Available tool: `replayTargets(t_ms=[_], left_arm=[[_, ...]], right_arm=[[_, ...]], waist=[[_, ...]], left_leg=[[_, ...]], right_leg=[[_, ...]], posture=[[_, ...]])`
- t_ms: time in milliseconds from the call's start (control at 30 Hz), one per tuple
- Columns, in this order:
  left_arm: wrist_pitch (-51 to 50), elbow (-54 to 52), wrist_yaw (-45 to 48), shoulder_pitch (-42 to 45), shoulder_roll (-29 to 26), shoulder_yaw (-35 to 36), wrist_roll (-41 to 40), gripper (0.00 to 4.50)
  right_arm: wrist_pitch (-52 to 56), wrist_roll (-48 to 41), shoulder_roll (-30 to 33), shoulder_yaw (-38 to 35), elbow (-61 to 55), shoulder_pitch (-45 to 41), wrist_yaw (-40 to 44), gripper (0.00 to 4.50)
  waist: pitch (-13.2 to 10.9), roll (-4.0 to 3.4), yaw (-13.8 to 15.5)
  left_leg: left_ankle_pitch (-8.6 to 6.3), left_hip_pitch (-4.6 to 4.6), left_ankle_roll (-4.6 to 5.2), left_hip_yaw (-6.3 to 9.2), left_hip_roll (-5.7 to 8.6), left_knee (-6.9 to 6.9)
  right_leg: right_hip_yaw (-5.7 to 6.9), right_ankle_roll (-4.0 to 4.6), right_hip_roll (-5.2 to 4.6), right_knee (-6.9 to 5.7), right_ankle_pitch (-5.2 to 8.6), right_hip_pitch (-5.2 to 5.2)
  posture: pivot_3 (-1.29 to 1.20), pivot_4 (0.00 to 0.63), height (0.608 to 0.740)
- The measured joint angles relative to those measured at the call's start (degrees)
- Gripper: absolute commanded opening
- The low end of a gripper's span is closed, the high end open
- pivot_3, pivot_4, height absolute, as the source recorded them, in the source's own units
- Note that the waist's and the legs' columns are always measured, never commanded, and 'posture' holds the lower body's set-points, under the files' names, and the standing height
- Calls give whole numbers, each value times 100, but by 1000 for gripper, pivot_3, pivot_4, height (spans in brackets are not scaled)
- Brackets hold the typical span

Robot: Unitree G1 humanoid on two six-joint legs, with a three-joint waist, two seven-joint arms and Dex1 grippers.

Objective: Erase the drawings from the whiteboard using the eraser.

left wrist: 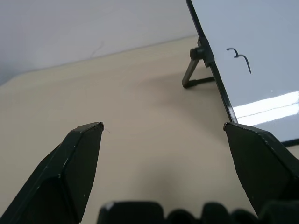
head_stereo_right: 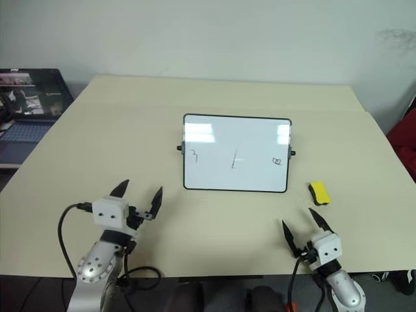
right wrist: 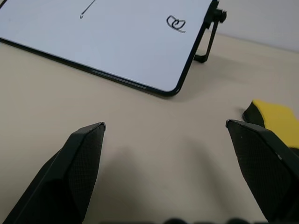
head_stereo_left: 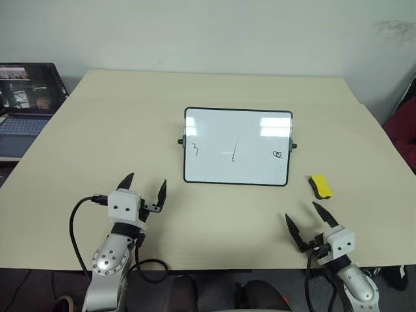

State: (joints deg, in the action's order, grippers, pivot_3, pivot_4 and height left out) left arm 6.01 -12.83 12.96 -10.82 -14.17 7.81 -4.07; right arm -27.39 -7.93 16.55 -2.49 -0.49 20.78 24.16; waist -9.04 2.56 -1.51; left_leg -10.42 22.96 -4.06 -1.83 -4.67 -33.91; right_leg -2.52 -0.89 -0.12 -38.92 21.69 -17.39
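The whiteboard point(head_stereo_left: 237, 147) stands tilted on the middle of the beige table, black-framed. On it are the drawings: a "3"-like squiggle point(head_stereo_left: 194, 149) at the left, a slanted stroke point(head_stereo_left: 234, 149) in the middle, a small heart-like loop point(head_stereo_left: 278, 154) at the right. The yellow eraser point(head_stereo_left: 320, 186) with a black underside lies on the table right of the board's lower corner. My left gripper point(head_stereo_left: 144, 191) hovers open near the front left, short of the board. My right gripper point(head_stereo_left: 309, 220) is open near the front right, just short of the eraser, nothing between its fingers.
An open laptop point(head_stereo_left: 25, 104) sits off the table's left side. The table's front edge point(head_stereo_left: 214, 268) runs just behind both wrists. A red object point(head_stereo_left: 403, 130) shows at the far right. Black cables trail from both arms.
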Motion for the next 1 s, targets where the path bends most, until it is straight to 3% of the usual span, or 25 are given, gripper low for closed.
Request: replayTargets(t_ms=[267,533,667,800,1000], left_arm=[[22,53,-33,84,141,-166,60,4500],[66,-8,188,-292,10,-83,-78,4500],[102,-138,599,-336,-363,-13,-332,4500],[19,-408,1013,-76,-950,485,-871,4500],[-1001,-741,1926,471,-1785,548,-1807,4500]], right_arm=[[1078,-11,123,66,-834,36,-30,4464],[1416,17,275,136,-1339,311,85,4464],[1414,219,414,193,-1357,62,170,4464],[1425,203,589,132,-1357,-49,262,4464],[1145,7,657,-65,-1207,-165,401,4464]], waist=[[-20,-32,-1],[-26,-33,-7],[-37,-32,-19],[-39,-33,-5],[-58,-37,-6]], left_leg=[[-1,7,-1,-1,6,0],[-11,12,-8,-2,9,0],[-10,10,-7,-1,6,0],[-10,12,-8,-3,7,0],[-11,15,-9,-4,10,0]], right_leg=[[-2,-1,1,-1,3,-12],[-4,0,2,0,15,-21],[-5,-12,4,-2,22,-27],[-1,-8,6,-4,24,-27],[0,-8,5,-4,24,-21]], posture=[[0,150,740],[0,150,740],[0,150,740],[0,150,740],[0,150,740]])
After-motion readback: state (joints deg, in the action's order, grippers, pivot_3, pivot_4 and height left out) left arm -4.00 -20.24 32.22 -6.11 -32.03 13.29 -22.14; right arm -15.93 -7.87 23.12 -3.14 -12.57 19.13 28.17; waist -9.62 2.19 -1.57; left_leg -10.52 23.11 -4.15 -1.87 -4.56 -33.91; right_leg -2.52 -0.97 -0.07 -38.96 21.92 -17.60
